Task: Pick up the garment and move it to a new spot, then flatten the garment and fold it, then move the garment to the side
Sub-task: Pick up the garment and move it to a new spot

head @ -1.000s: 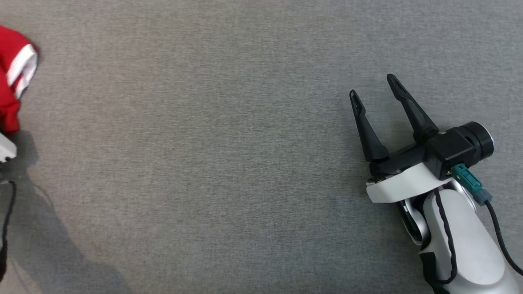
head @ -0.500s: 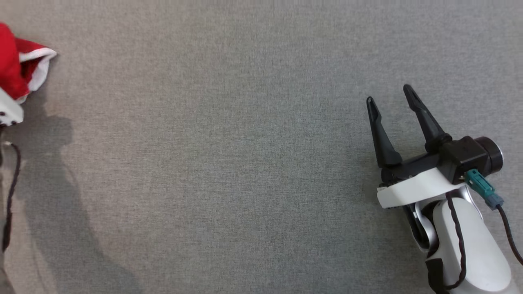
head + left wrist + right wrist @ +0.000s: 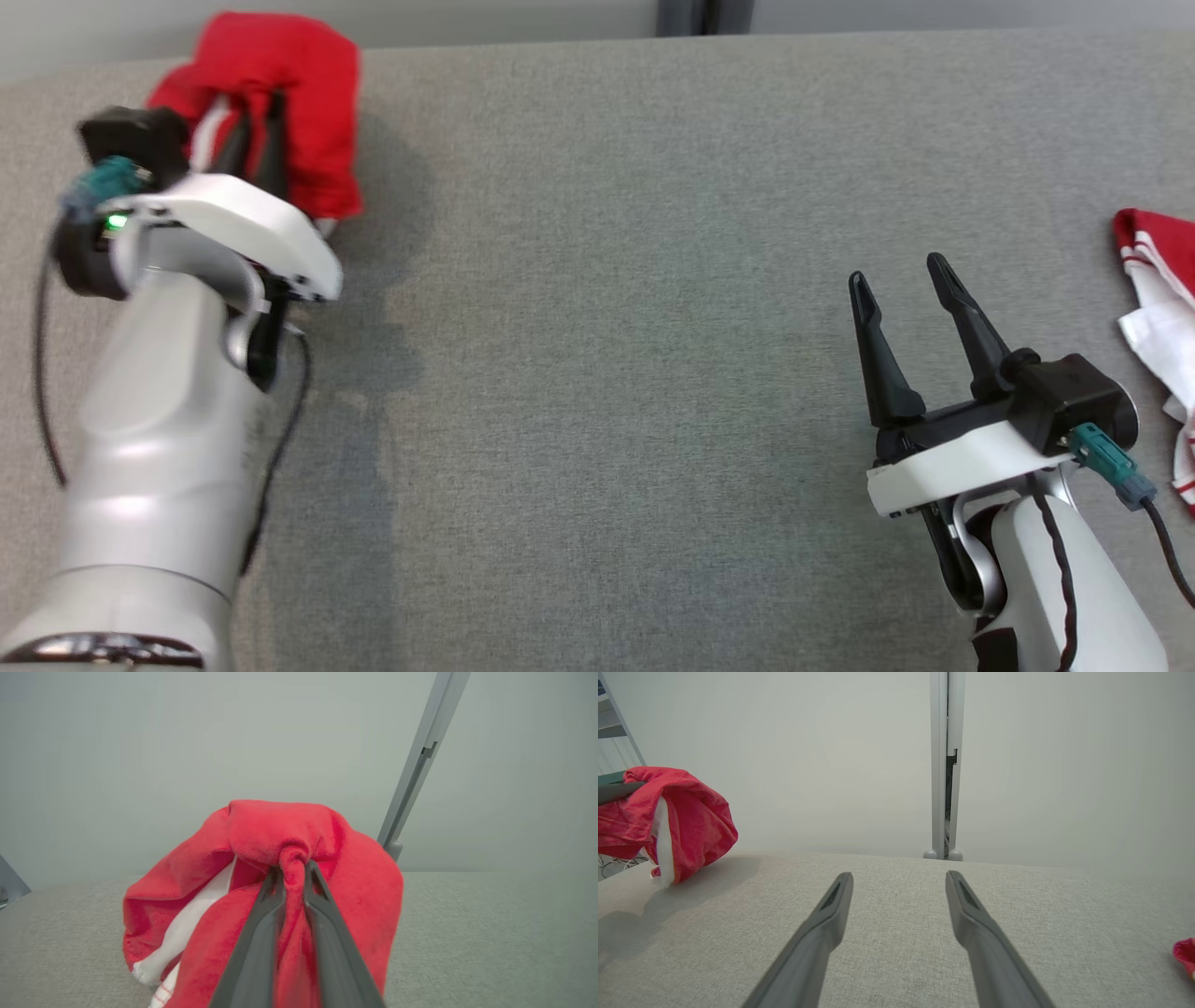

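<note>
Garment (image 3: 317, 103): bunched, at far left corner of surface (image 3: 597, 373)
Left pincer (image 3: 257, 121): clenched on garment fold
Right pincer (image 3: 894, 271): released, well apart to right
Nearer arm: left, by far

We see bright, soft, even light. Around 10 o'clock in the head view the left arm (image 3: 168, 392) and garment (image 3: 308, 93) look blurred, their faint shadow falling toward 3 o'clock on the surface (image 3: 607, 373).

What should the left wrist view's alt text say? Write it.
The left hand pinches a fold of a crumpled red fabric garment with white trim, over a grey woven tabletop. A pale wall and grey post stand behind.
</note>
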